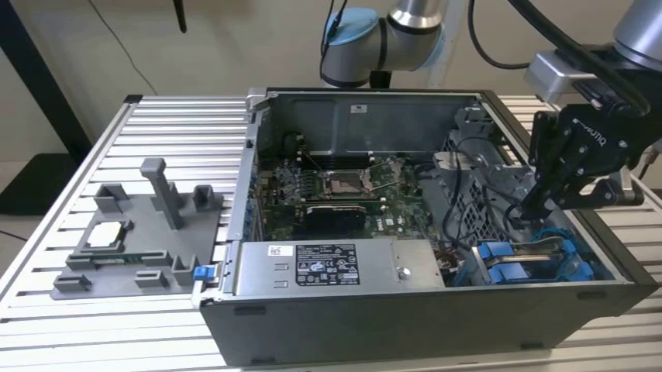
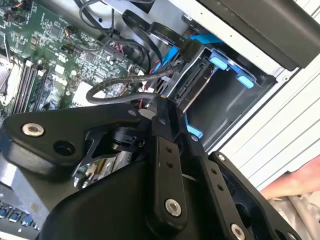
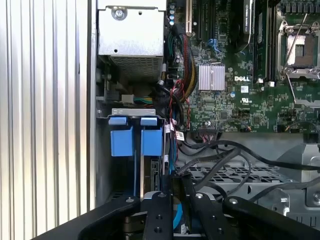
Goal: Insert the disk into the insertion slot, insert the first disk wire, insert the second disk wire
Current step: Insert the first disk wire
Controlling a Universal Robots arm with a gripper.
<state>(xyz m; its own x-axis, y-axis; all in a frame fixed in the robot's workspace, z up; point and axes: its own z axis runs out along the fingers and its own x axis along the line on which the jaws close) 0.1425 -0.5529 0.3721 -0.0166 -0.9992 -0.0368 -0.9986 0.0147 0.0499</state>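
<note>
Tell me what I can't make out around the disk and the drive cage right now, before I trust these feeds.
1. Whether a wire is seated in the disk: second wrist view, black cables cross its connector end.
2. The insertion slot depth: exterior view, the near case wall hides its lower part.
3. The disk's near end: first wrist view, the gripper body covers it.

White sticker [image 1: 315, 260] with small black print on the power supply [image 1: 414, 262]; white lettering on the motherboard [image 3: 235, 100] and gripper [image 1: 525, 215].

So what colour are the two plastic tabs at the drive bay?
Bright blue; the tabs show best in the first wrist view.
</note>
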